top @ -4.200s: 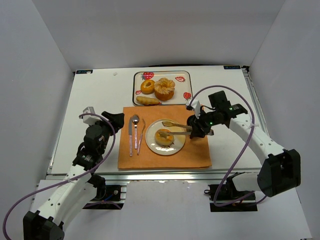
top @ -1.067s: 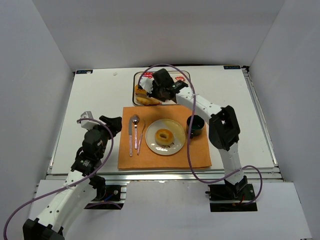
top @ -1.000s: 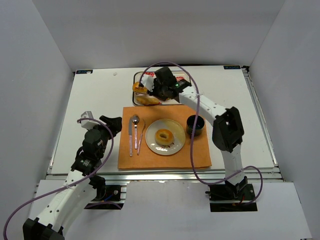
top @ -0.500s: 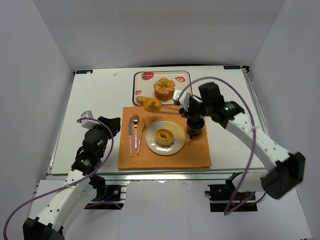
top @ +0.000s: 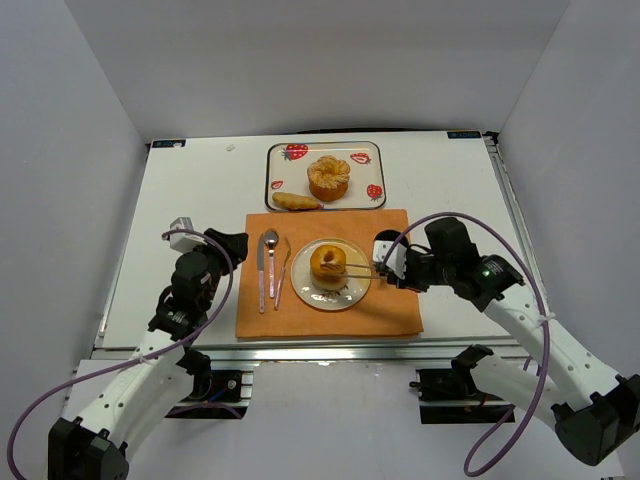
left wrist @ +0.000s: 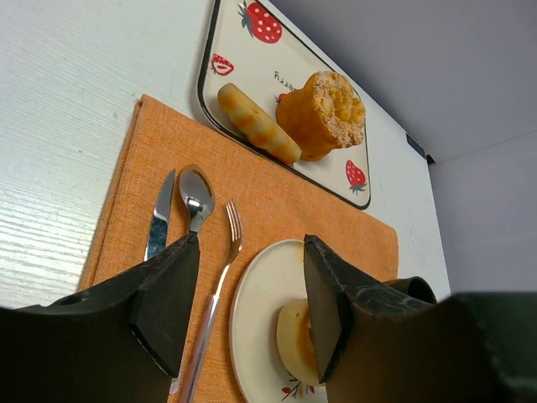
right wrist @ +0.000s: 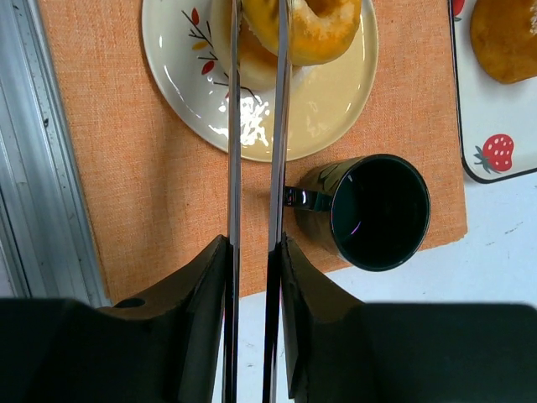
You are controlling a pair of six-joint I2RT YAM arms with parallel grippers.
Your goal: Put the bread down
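A ring-shaped bread [top: 328, 261] rests on top of a second, paler one on the white plate [top: 348, 291] on the orange mat [top: 330, 318]. My right gripper [top: 393, 268] is shut on metal tongs [top: 358, 268] whose arms reach across the top bread. In the right wrist view the tongs [right wrist: 234, 143] run over the bread [right wrist: 319, 25] and the plate [right wrist: 336, 92]; their tips are cut off at the frame's top. My left gripper [top: 226, 244] is open and empty, left of the cutlery. In its own view [left wrist: 247, 315] the plate [left wrist: 256, 311] and bread [left wrist: 298, 340] show between the jaws.
A strawberry-print tray [top: 369, 160] at the back holds a round ridged bun [top: 328, 177] and a long roll [top: 296, 201]. Knife [top: 261, 275], spoon [top: 271, 255] and fork [top: 283, 270] lie left of the plate. A dark mug [right wrist: 377, 210] stands right of the plate.
The right arm carried a ring bread in the tongs from the tray down to the plate, onto the bread lying there. The left arm has barely moved.
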